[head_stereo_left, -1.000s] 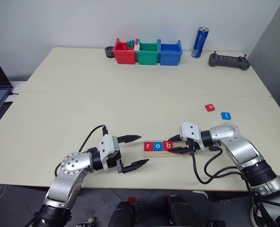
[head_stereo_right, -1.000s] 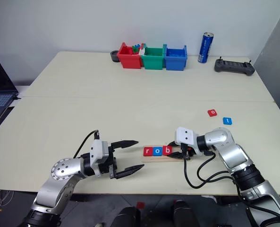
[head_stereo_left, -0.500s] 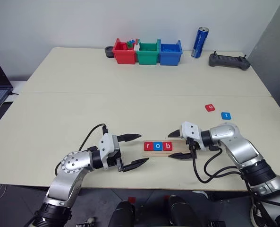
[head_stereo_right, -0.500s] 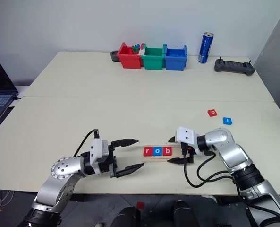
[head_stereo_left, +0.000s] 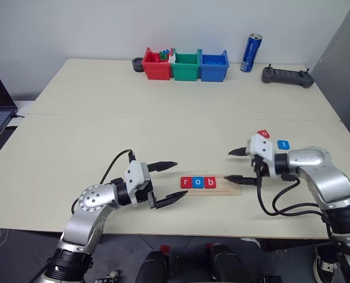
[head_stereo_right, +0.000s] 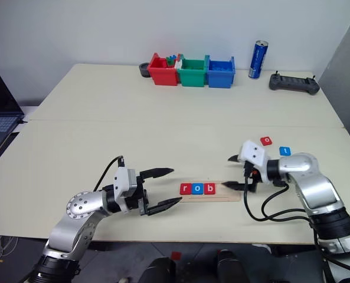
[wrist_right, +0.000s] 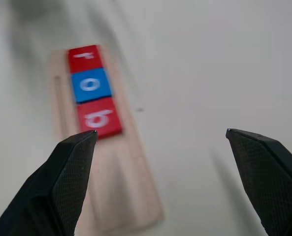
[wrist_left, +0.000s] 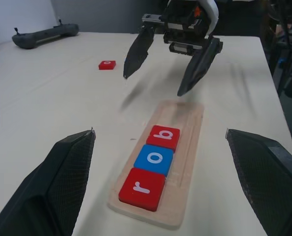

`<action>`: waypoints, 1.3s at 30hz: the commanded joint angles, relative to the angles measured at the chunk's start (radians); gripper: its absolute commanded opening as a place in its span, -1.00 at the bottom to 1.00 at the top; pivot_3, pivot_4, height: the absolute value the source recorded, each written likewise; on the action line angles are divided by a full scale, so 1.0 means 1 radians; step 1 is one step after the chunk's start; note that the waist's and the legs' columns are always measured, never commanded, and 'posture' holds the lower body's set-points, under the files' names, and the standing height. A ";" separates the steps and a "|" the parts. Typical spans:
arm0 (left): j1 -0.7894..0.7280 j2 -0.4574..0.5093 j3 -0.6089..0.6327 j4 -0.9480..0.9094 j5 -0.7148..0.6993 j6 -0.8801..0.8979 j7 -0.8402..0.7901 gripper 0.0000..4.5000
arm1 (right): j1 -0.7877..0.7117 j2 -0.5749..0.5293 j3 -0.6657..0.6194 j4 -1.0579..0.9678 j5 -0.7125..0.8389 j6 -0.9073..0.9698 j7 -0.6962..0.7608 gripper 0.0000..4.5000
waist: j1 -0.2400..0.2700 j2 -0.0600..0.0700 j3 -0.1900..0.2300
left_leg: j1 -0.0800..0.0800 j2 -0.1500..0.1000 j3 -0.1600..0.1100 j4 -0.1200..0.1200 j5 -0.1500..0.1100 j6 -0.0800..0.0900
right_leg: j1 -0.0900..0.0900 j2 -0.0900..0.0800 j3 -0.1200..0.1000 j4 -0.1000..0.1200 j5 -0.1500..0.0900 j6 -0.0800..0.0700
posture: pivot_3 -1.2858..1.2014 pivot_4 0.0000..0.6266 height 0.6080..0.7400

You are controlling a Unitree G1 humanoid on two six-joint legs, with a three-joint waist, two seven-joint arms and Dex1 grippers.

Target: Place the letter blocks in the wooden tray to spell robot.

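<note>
Near the front edge of the pale table (head_stereo_left: pixel 163 112), the wooden tray (head_stereo_left: pixel 229 184) lies lengthwise from left to right. Three letter blocks occupy its left part, side by side and touching: a red r block (head_stereo_left: pixel 186 182), a blue o block (head_stereo_left: pixel 198 182) and a red b block (head_stereo_left: pixel 209 182). The right part of the tray groove is bare wood.

The left gripper (head_stereo_left: pixel 167 184) is level, just left of the tray's left end, pointing right toward it. Its two black fingers stand wide apart and hold nothing; the tray lies just beyond the fingertips, apart from them.

The right gripper (head_stereo_left: pixel 239 165) hangs at the tray's right end, pointing left and slightly down. Its fingers are also spread wide and empty. The near fingertip is over or just beside the tray's right end; contact cannot be determined. The far fingertip is above bare table beyond the tray.

Two further letter blocks lie on the table to the right of and farther than the tray, near each other: a red o block (head_stereo_left: pixel 263 134), just behind the right gripper's white housing, and a blue t block (head_stereo_left: pixel 283 144) to its right.

At the far side of the table stand a red bin (head_stereo_left: pixel 155 65), a green bin (head_stereo_left: pixel 185 66) and a blue bin (head_stereo_left: pixel 213 66) in a row, with a blue can (head_stereo_left: pixel 252 45) and a black controller (head_stereo_left: pixel 287 76) to their right.
</note>
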 commanded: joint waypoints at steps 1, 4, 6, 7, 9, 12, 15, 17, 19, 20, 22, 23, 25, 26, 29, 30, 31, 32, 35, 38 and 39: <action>-0.032 -0.031 0.004 -0.040 -0.018 0.021 0.049 1.00 | 0.024 0.031 -0.104 0.026 -0.048 0.048 -0.209 0.98 | 0.001 0.000 0.000 | 0.000 0.000 0.000 0.000 0.000 0.000 | 0.000 0.000 0.000 0.000 0.000 0.000 | 0.03 -0.52 1.00; -0.078 -0.054 -0.002 -0.046 -0.024 0.052 0.073 1.00 | -0.004 0.096 -0.160 0.092 -0.078 0.097 -0.385 0.98 | 0.000 0.000 0.000 | 0.000 0.000 0.001 0.000 0.000 0.000 | 0.000 0.000 0.001 0.000 0.000 0.000 | 0.03 -0.52 1.00; -0.107 -0.065 -0.004 -0.041 -0.029 0.069 0.082 1.00 | -0.030 0.127 -0.179 0.139 -0.092 0.110 -0.463 0.98 | -0.001 0.000 0.000 | 0.000 0.000 0.001 0.000 0.000 0.000 | 0.000 0.000 0.001 0.001 0.000 0.000 | 0.03 -0.52 1.00; -0.117 -0.070 -0.005 -0.037 -0.031 0.076 0.084 1.00 | -0.039 0.134 -0.177 0.162 -0.103 0.099 -0.488 0.98 | -0.002 0.000 0.000 | 0.000 0.000 0.001 0.000 0.000 0.000 | 0.000 0.000 0.001 0.001 0.000 0.000 | 0.03 -0.52 1.00; -0.133 -0.076 -0.009 -0.027 -0.030 0.079 0.080 1.00 | -0.066 0.152 -0.177 0.217 -0.111 0.086 -0.529 0.98 | -0.003 0.000 0.000 | 0.000 0.000 0.001 0.000 0.000 0.000 | 0.000 0.000 0.001 0.000 0.000 0.000 | 0.03 -0.52 1.00; -0.145 -0.075 -0.019 -0.007 -0.018 0.069 0.061 1.00 | -0.131 0.186 -0.190 0.322 -0.107 0.087 -0.592 0.98 | -0.010 0.000 0.000 | 0.000 0.000 0.001 -0.001 0.000 0.000 | 0.000 0.000 0.001 0.000 0.000 0.000 | 0.03 -0.52 1.00; -0.148 -0.071 -0.024 0.004 -0.010 0.062 0.055 1.00 | -0.191 0.205 -0.198 0.421 -0.102 0.077 -0.626 0.98 | -0.014 0.000 0.000 | 0.000 0.000 0.001 -0.001 0.000 0.000 | 0.000 0.000 0.001 0.000 0.000 -0.001 | 0.03 -0.52 1.00; -0.146 -0.065 -0.022 0.008 -0.008 0.058 0.048 1.00 | -0.225 0.211 -0.202 0.477 -0.097 0.069 -0.634 0.98 | -0.018 0.000 0.000 | 0.000 0.000 0.001 -0.001 0.000 0.000 | 0.000 0.000 0.001 0.000 0.000 -0.001 | 0.03 -0.52 1.00; -0.129 -0.056 -0.015 0.002 -0.010 0.054 0.041 1.00 | -0.255 0.215 -0.203 0.530 -0.097 0.057 -0.643 0.98 | -0.019 0.000 0.000 | 0.000 0.000 0.001 -0.001 0.000 0.000 | 0.000 0.000 0.001 0.000 0.000 -0.001 | 0.03 -0.52 1.00; -0.118 -0.050 -0.012 -0.004 -0.013 0.054 0.039 1.00 | -0.269 0.217 -0.204 0.554 -0.097 0.052 -0.647 0.98 | -0.021 0.000 0.000 | 0.000 0.000 0.001 -0.001 0.000 0.000 | 0.000 0.000 0.001 0.000 0.000 -0.001 | 0.03 -0.52 1.00; -0.086 -0.035 -0.005 -0.032 -0.022 0.055 0.034 1.00 | -0.291 0.220 -0.199 0.598 -0.102 0.036 -0.648 0.98 | -0.023 0.000 0.000 | 0.000 0.000 0.001 -0.001 0.000 0.000 | 0.000 0.000 0.001 0.000 0.000 -0.001 | 0.03 -0.52 1.00; -0.066 -0.025 0.000 -0.049 -0.029 0.057 0.031 1.00 | -0.303 0.226 -0.199 0.620 -0.099 0.033 -0.648 0.98 | -0.023 0.000 0.000 | 0.000 0.000 0.001 -0.001 0.000 0.000 | 0.000 0.000 0.001 0.000 0.000 -0.001 | 0.03 -0.52 1.00; -0.027 -0.009 0.011 -0.080 -0.039 0.059 0.027 1.00 | -0.320 0.236 -0.197 0.653 -0.096 0.025 -0.647 0.98 | -0.025 0.000 0.000 | 0.000 0.000 0.001 -0.001 0.000 0.000 | 0.000 0.000 0.001 0.000 0.000 -0.001 | 0.03 -0.52 1.00; -0.006 -0.001 0.017 -0.095 -0.043 0.058 0.026 1.00 | -0.327 0.242 -0.196 0.668 -0.095 0.023 -0.645 0.98 | -0.026 0.000 0.000 | 0.000 0.000 0.001 -0.002 0.000 0.000 | -0.001 0.000 0.001 0.000 0.000 -0.001 | 0.03 -0.52 1.00; 0.052 0.018 0.029 -0.124 -0.044 0.050 0.030 1.00 | -0.340 0.257 -0.192 0.707 -0.095 0.004 -0.637 0.98 | -0.028 0.001 0.000 | 0.000 0.000 0.001 -0.002 0.000 0.000 | -0.001 0.000 0.001 0.001 0.000 -0.001 | 0.03 -0.52 1.00; 0.065 0.019 0.031 -0.129 -0.043 0.048 0.034 1.00 | -0.344 0.261 -0.194 0.721 -0.094 -0.005 -0.637 0.98 | -0.028 0.001 0.000 | 0.000 0.000 0.001 -0.001 0.000 0.000 | -0.001 0.000 0.001 0.001 0.000 -0.001 | 0.03 -0.52 1.00; 0.076 0.020 0.030 -0.136 -0.042 0.046 0.040 1.00 | -0.348 0.264 -0.196 0.735 -0.093 -0.011 -0.635 0.98 | -0.028 0.001 0.000 | 0.000 0.000 0.001 -0.001 0.000 0.000 | -0.001 0.000 0.001 0.001 0.000 -0.001 | 0.03 -0.52 1.00; 0.085 0.018 0.028 -0.144 -0.042 0.046 0.048 1.00 | -0.351 0.265 -0.194 0.750 -0.096 -0.021 -0.633 0.98 | -0.028 0.001 0.000 | 0.000 0.000 0.001 -0.001 0.000 0.000 | -0.001 0.000 0.001 0.001 0.000 -0.001 | 0.03 -0.52 1.00; 0.099 0.011 0.022 -0.159 -0.037 0.045 0.067 1.00 | -0.360 0.265 -0.178 0.800 -0.113 -0.048 -0.628 0.98 | -0.028 0.001 0.000 | 0.000 0.000 0.001 -0.001 0.000 0.000 | -0.001 0.000 0.001 0.001 0.001 -0.001 | 0.03 -0.52 1.00; 0.104 0.007 0.018 -0.168 -0.035 0.046 0.083 1.00 | -0.372 0.262 -0.184 0.845 -0.115 -0.056 -0.642 0.98 | -0.028 0.001 -0.001 | 0.001 0.000 0.001 -0.001 0.000 0.000 | 0.000 0.001 0.001 0.001 0.001 -0.001 | 0.03 -0.52 1.00; 0.107 0.007 0.017 -0.171 -0.035 0.045 0.086 1.00 | -0.377 0.263 -0.194 0.859 -0.108 -0.059 -0.650 0.91 | -0.028 0.001 -0.001 | 0.001 0.000 0.001 -0.001 0.000 0.000 | 0.000 0.001 0.002 0.001 0.001 -0.001 | 0.03 -0.52 1.00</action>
